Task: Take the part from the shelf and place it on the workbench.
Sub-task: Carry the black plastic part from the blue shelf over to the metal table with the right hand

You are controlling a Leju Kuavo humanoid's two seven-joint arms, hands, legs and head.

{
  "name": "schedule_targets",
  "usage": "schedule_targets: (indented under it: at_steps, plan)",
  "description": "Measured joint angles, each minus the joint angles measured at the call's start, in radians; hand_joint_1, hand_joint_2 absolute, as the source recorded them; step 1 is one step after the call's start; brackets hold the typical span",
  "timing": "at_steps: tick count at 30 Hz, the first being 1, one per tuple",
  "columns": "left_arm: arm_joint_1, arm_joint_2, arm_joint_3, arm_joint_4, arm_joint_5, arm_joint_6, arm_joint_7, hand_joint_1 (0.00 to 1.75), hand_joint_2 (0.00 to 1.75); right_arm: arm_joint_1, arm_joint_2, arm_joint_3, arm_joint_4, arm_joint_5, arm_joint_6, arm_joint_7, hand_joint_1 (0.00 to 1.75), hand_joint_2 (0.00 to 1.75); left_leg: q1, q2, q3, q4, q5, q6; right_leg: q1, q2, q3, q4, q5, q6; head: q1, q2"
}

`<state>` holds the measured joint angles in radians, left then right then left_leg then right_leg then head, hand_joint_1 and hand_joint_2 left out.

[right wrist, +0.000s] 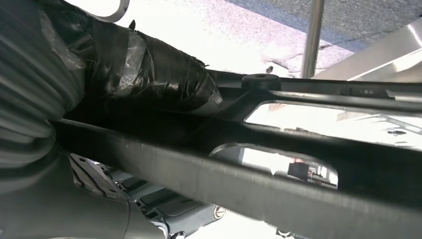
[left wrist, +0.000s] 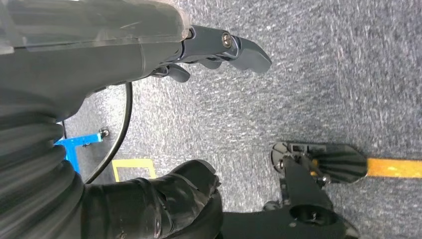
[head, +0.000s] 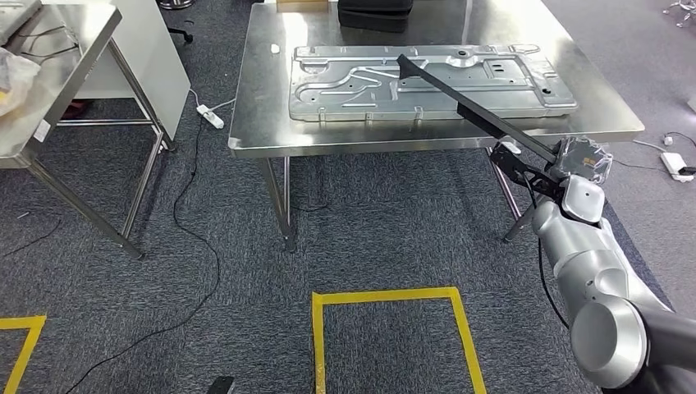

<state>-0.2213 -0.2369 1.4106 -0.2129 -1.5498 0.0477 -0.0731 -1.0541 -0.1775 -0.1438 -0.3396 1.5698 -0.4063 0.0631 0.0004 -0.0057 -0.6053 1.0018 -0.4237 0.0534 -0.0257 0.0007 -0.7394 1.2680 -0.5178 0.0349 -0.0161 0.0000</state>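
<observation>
Right arm is seen nearest, raised from lower right toward the workbench. Right hand is wrapped around the near end of the part, a long black bar; thumb is pressed onto it in the wrist view, other fingers probably curled beneath, mostly hidden. Far end of the part is angled over the metal panel on the workbench. Left hand is hung over the carpet, fingers loosely bent, nothing held.
</observation>
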Motion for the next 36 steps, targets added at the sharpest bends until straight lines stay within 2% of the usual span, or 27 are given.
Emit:
schedule_targets:
  at_steps: [1,3,5,8,10,12,13,14,15,17,18,19,22,24,25,27,28,29,30,31,33,34,35,36]
  plan:
    - [0.001,0.000,0.000,0.000,0.000,-0.001,-0.001,0.00,1.75,0.000,0.000,0.000,0.000,0.000,-0.001,-0.001,1.75,1.75,0.000,0.000,0.001,0.006,-0.005,-0.003,0.000,-0.001,0.031,-0.066,0.037,-0.002,0.000,0.000]
    - [-0.001,-0.001,0.000,0.000,-0.001,0.000,-0.002,0.00,1.75,-0.001,0.000,0.000,0.000,0.000,-0.005,-0.004,1.75,1.75,-0.003,-0.001,-0.001,0.020,-0.017,-0.012,0.004,-0.001,0.089,-0.185,0.078,-0.008,0.000,0.000]
    - [-0.003,-0.001,0.000,0.000,-0.002,0.003,-0.001,0.00,1.75,0.000,-0.001,0.000,0.000,0.000,-0.010,-0.007,1.75,1.75,-0.007,-0.001,-0.003,0.026,-0.022,-0.021,0.009,0.000,0.105,-0.217,0.074,-0.017,0.000,0.000]
    - [-0.003,-0.001,0.000,0.000,-0.003,0.005,0.001,0.00,1.75,0.003,-0.003,0.000,0.000,0.000,-0.014,-0.008,1.75,1.75,-0.006,0.000,-0.007,0.039,-0.035,-0.034,0.003,0.001,0.113,-0.223,0.072,-0.032,-0.001,0.000]
    - [-0.004,-0.001,0.000,0.000,-0.004,0.004,0.001,0.00,1.75,0.004,-0.003,-0.001,0.000,0.000,-0.016,-0.011,1.75,1.75,-0.002,0.001,-0.044,0.116,-0.072,-0.046,0.000,0.001,0.124,-0.227,0.067,-0.042,-0.001,0.000]
    - [-0.003,-0.001,0.000,0.000,-0.004,0.004,0.001,0.00,1.75,0.005,-0.003,-0.001,0.000,0.000,-0.016,-0.014,1.75,1.75,0.003,0.001,-0.116,0.248,-0.116,-0.053,0.000,0.001,0.132,-0.228,0.059,-0.050,-0.001,0.000]
    - [-0.002,-0.001,0.000,0.000,-0.004,0.003,0.001,0.00,1.75,0.007,-0.003,-0.001,0.000,0.000,-0.016,-0.014,1.75,1.75,0.005,0.001,-0.148,0.294,-0.122,-0.054,0.001,0.001,0.138,-0.228,0.054,-0.051,-0.001,0.000]
    - [-0.001,-0.001,0.000,0.000,-0.004,0.003,0.001,0.00,1.75,0.008,-0.003,-0.001,0.000,0.000,-0.016,-0.014,1.75,1.75,0.006,0.001,-0.165,0.309,-0.110,-0.055,0.001,0.003,0.145,-0.227,0.048,-0.050,-0.001,0.000]
    - [0.000,-0.001,0.000,0.000,-0.004,0.002,0.001,0.00,1.75,0.010,-0.003,-0.001,0.000,0.000,-0.016,-0.014,1.75,1.75,0.006,0.001,-0.161,0.282,-0.077,-0.054,0.000,0.004,0.154,-0.227,0.041,-0.049,-0.001,0.000]
    - [0.000,-0.001,0.000,0.000,-0.004,0.002,0.000,0.00,1.75,0.013,-0.003,-0.001,0.000,0.000,-0.016,-0.014,1.75,1.75,0.006,0.001,-0.112,0.154,0.006,-0.045,0.000,0.007,0.175,-0.229,0.025,-0.043,-0.001,0.000]
    - [-0.001,-0.001,0.000,0.000,-0.004,0.002,0.000,0.00,1.75,0.013,-0.003,-0.001,0.000,0.000,-0.017,-0.014,1.75,1.75,0.003,0.001,-0.084,0.093,0.031,-0.039,0.001,0.007,0.183,-0.230,0.018,-0.039,-0.001,0.000]
    - [-0.002,-0.001,-0.001,0.000,-0.004,0.002,0.000,0.00,1.75,0.013,-0.003,-0.001,0.000,0.000,-0.018,-0.014,1.75,1.75,0.000,0.002,-0.066,0.055,0.037,-0.034,0.002,0.008,0.187,-0.233,0.013,-0.033,-0.001,0.000]
    - [-0.005,-0.001,-0.001,0.000,-0.004,0.002,0.000,0.00,1.75,0.016,-0.004,-0.004,0.000,0.000,-0.020,-0.013,1.75,1.75,-0.004,0.004,-0.043,0.020,0.018,-0.017,0.002,0.006,0.193,-0.229,0.013,-0.014,-0.002,0.000]
    - [-0.005,-0.001,-0.001,0.000,-0.004,0.002,-0.001,0.00,1.75,0.016,-0.006,-0.005,0.000,0.000,-0.020,-0.013,1.75,1.75,-0.002,0.002,-0.020,0.006,0.011,-0.003,-0.001,0.003,0.180,-0.190,0.009,-0.007,-0.001,0.000]
    - [-0.006,-0.001,-0.001,0.000,-0.005,0.002,-0.001,0.00,1.75,0.015,-0.006,-0.005,0.000,0.000,-0.020,-0.013,1.75,1.75,0.000,0.001,-0.009,0.003,0.007,0.002,-0.001,0.002,0.154,-0.146,-0.002,-0.005,-0.001,0.000]
    - [-0.008,-0.001,-0.001,0.000,-0.006,0.002,-0.001,0.00,1.75,0.016,-0.007,-0.006,0.001,0.000,-0.019,-0.014,1.75,1.75,-0.001,0.000,0.008,0.002,-0.007,0.009,0.000,0.002,0.076,-0.033,-0.035,-0.001,0.000,0.000]
    - [-0.008,-0.001,-0.001,0.000,-0.007,0.002,-0.001,0.00,1.75,0.017,-0.007,-0.007,0.002,0.000,-0.019,-0.014,1.75,1.75,-0.001,0.000,0.017,0.003,-0.015,0.009,0.001,0.002,0.036,0.010,-0.049,0.002,0.000,0.000]
    - [-0.008,-0.002,-0.001,0.000,-0.008,0.002,-0.001,0.00,1.75,0.020,-0.007,-0.008,0.003,0.000,-0.018,-0.012,1.75,1.75,-0.001,-0.001,0.028,0.003,-0.024,0.009,0.001,0.002,0.008,0.029,-0.054,0.003,0.000,0.000]
    - [-0.006,-0.002,-0.001,0.000,-0.009,0.002,0.000,0.00,1.75,0.021,-0.008,-0.008,0.005,0.000,-0.018,-0.010,1.75,1.75,-0.001,-0.002,0.042,0.005,-0.034,0.007,0.000,0.002,-0.005,0.014,-0.040,0.003,0.000,0.000]
    - [-0.005,-0.003,-0.001,0.000,-0.010,0.002,0.000,0.00,1.75,0.022,-0.009,-0.009,0.006,0.000,-0.017,-0.008,1.75,1.75,-0.001,-0.003,0.056,0.007,-0.045,0.005,0.000,0.001,-0.003,-0.032,-0.005,0.003,0.000,0.000]
    - [-0.004,-0.004,-0.001,0.000,-0.011,0.004,0.002,0.00,1.75,0.023,-0.012,-0.010,0.006,0.000,-0.016,-0.006,1.75,1.75,0.000,-0.004,0.078,0.012,-0.067,-0.002,0.000,-0.002,0.018,-0.153,0.098,0.000,0.000,0.000]
    - [-0.005,-0.004,-0.001,0.000,-0.011,0.006,0.004,0.00,1.75,0.022,-0.014,-0.010,0.007,0.000,-0.016,-0.007,1.75,1.75,-0.001,-0.004,0.083,0.016,-0.077,-0.007,0.003,-0.002,0.023,-0.195,0.132,-0.004,-0.001,0.000]
    - [-0.006,-0.004,-0.001,0.000,-0.011,0.009,0.006,0.00,1.75,0.022,-0.014,-0.010,0.009,0.000,-0.016,-0.008,1.75,1.75,-0.002,-0.004,0.084,0.019,-0.084,-0.012,0.006,-0.002,0.026,-0.215,0.150,-0.010,0.000,0.000]
    - [-0.006,-0.005,-0.002,0.000,-0.011,0.012,0.010,0.00,1.75,0.022,-0.015,-0.010,0.009,0.000,-0.016,-0.008,1.75,1.75,-0.003,-0.004,0.084,0.021,-0.090,-0.018,0.009,-0.001,0.025,-0.221,0.155,-0.017,-0.001,0.000]
